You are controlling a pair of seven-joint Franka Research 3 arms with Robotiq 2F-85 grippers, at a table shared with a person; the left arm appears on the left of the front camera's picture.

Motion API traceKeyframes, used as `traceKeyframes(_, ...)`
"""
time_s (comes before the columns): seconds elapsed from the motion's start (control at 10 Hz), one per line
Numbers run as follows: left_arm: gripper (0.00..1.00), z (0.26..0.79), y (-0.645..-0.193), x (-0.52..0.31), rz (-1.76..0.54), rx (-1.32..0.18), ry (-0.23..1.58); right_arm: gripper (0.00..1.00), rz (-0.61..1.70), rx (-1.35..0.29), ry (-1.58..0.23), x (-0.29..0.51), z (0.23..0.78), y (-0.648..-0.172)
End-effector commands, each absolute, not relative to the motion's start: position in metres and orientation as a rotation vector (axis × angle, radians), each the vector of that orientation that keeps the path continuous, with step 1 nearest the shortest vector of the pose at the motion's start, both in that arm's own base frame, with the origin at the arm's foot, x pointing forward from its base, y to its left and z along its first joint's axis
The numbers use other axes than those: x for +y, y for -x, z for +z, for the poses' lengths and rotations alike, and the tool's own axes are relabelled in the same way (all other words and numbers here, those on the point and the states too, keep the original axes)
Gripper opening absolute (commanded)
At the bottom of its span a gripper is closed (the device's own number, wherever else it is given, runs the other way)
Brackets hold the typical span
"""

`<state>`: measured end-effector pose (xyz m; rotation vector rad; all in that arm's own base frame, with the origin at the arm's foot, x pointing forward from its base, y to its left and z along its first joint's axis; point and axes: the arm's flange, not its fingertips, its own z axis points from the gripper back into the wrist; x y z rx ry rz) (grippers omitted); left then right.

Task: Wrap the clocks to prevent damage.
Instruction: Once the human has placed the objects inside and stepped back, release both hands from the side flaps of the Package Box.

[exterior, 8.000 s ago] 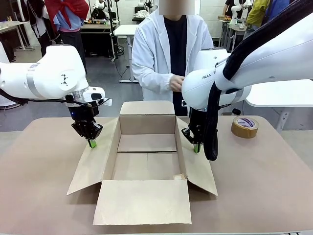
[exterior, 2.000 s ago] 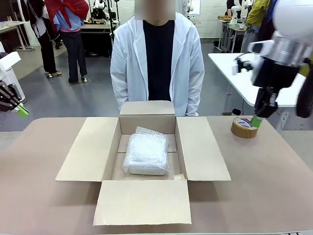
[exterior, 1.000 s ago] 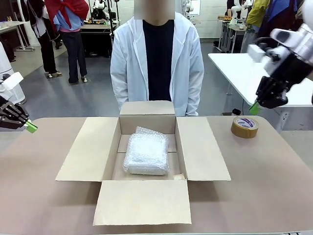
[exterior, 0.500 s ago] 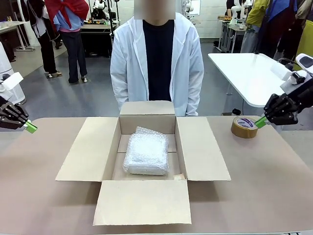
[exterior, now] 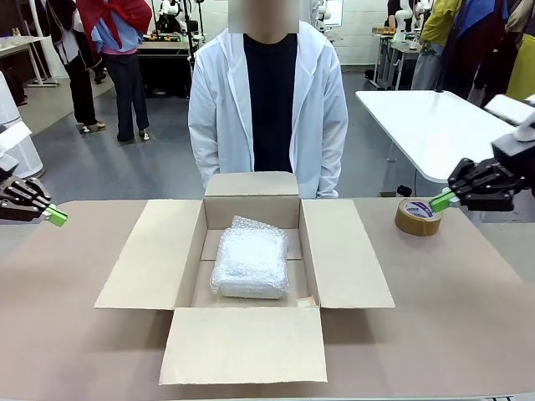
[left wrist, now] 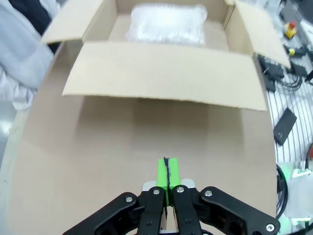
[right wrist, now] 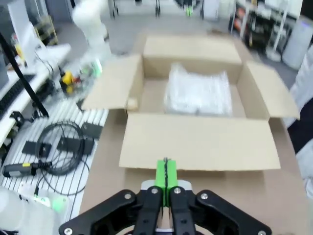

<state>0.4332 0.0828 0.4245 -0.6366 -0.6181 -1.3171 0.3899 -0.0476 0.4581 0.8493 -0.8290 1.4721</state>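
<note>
My left gripper [exterior: 55, 216] and right gripper [exterior: 442, 200] hover over opposite ends of the table [exterior: 468, 322], pads pressed together on nothing; the clocks [exterior: 250, 260], bubble-wrapped, lie inside the open box [exterior: 344, 255] between them

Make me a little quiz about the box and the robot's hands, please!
1. True or false: the bubble-wrapped bundle lies inside the open cardboard box.
2. Pick one. The roll of brown tape is: A) inside the box; B) on the table, on the robot's right of the box; C) on top of the bundle.
3. Fill the gap: the left gripper and the right gripper are both ____ (open or shut), holding nothing.

Key: 1 true; 2 B; 3 shut.
</note>
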Motion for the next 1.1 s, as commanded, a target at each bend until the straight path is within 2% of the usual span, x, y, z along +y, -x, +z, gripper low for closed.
traceKeyframes(0.0,0.00,0.412,-0.428,0.108,-1.226,-0.788,0.798,0.01,1.372,-0.918,-0.995,-0.088,0.440,-0.414)
traceKeyframes(0.2,0.00,0.398,-0.419,0.116,-1.174,-0.804,0.816,0.01,1.300,-0.922,-0.986,-0.101,0.421,-0.418)
traceKeyframes(0.4,0.00,0.386,-0.418,0.114,-1.162,-0.777,0.837,0.01,1.225,-0.857,-0.854,-0.101,0.400,-0.423)
traceKeyframes(0.9,0.00,0.370,-0.422,0.095,-1.239,-0.677,0.905,0.01,1.270,-0.782,-0.781,-0.083,0.388,-0.431)
traceKeyframes(1.0,0.00,0.369,-0.423,0.095,-1.180,-0.693,0.891,0.01,1.260,-0.804,-0.807,-0.090,0.383,-0.434)
